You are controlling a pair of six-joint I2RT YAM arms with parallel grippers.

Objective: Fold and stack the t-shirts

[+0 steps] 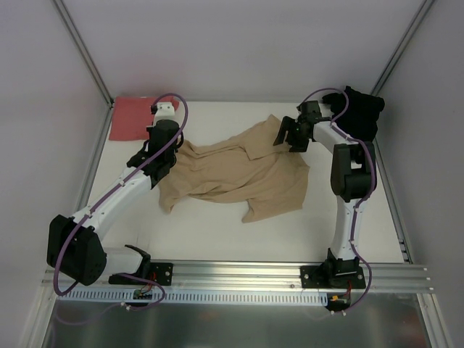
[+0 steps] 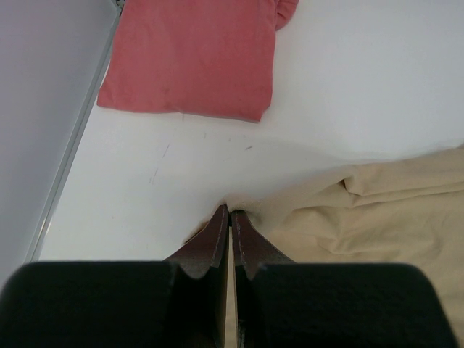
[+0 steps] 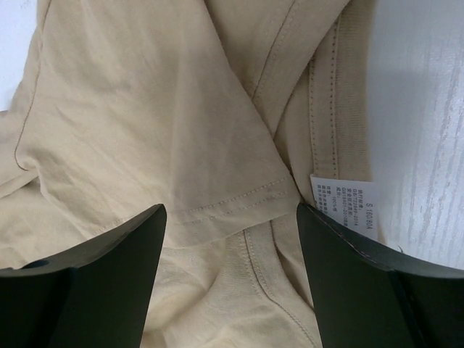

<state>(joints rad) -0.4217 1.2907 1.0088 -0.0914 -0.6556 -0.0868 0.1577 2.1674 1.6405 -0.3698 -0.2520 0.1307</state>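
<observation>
Overhead, white table (image 1: 362,225), grey walls (image 1: 239,43), left claw (image 2: 230,214) shut above tan shirt (image 1: 239,174), right claw (image 3: 228,210) spread

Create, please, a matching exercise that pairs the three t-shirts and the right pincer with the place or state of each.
Things:
1. tan t-shirt
2. salmon-red t-shirt
3. black t-shirt
4. right pincer

Places or states:
A. lying flat in the far left corner
B. open, just above tan cloth
C. bunched up at the far right corner
D. crumpled in the middle, between the arms

Pairs: 1-D, 2-A, 3-C, 4-B
</observation>
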